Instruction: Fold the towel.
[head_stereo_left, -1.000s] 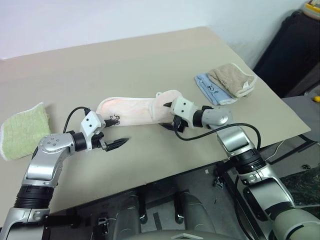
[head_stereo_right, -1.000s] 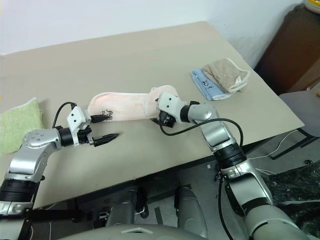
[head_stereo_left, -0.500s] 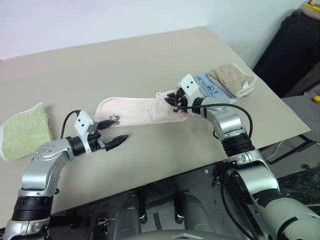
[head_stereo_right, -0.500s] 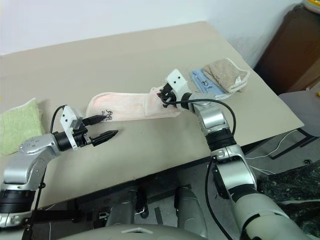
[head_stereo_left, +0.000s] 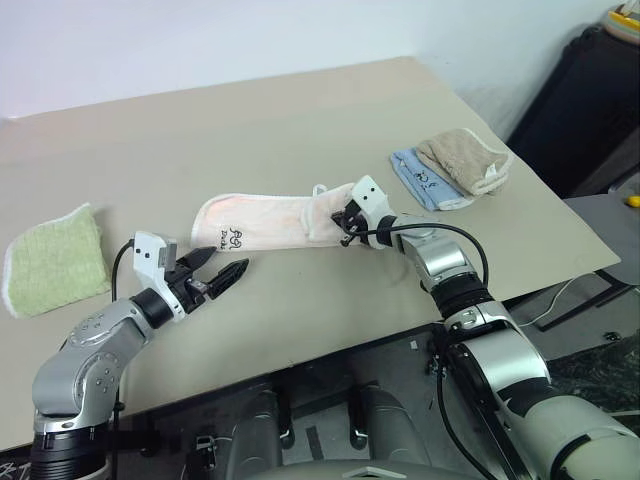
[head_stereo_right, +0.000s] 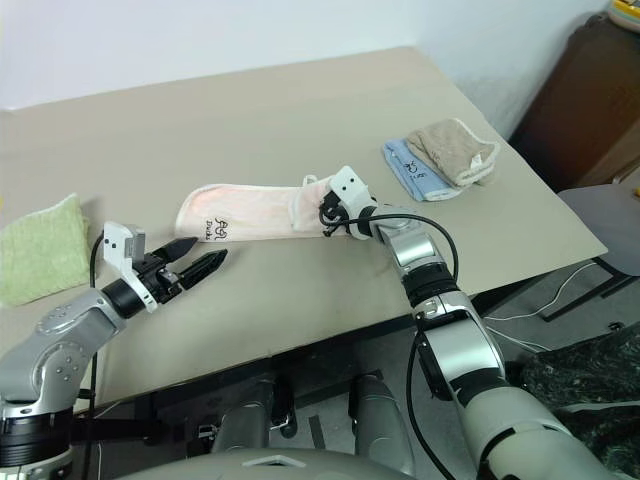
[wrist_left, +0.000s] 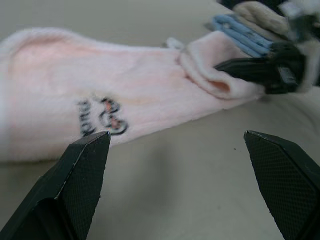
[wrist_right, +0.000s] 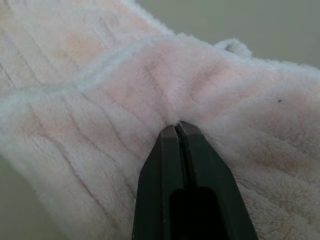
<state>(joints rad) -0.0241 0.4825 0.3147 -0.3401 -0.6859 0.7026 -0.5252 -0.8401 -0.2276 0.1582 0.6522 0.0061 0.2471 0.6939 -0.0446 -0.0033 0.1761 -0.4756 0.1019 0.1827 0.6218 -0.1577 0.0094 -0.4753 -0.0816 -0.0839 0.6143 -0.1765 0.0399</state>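
In the right wrist view you are seeing the right claw (wrist_right: 178, 131) pressed together, pinching the pink pile of the towel (head_stereo_left: 275, 220); the head views are hiding that contact behind the wrist. The left wrist view is showing the dark printed mark (wrist_left: 102, 116) close up. The left claw (head_stereo_left: 218, 273) is standing spread, just before the towel's left end. The towel is lying mid-bench (head_stereo_left: 300, 120), its long axis running left to right.

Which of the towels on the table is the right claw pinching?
The long pale pink towel mid-table: the right claw is shut on its right end. The green towel and tan towel lie untouched.
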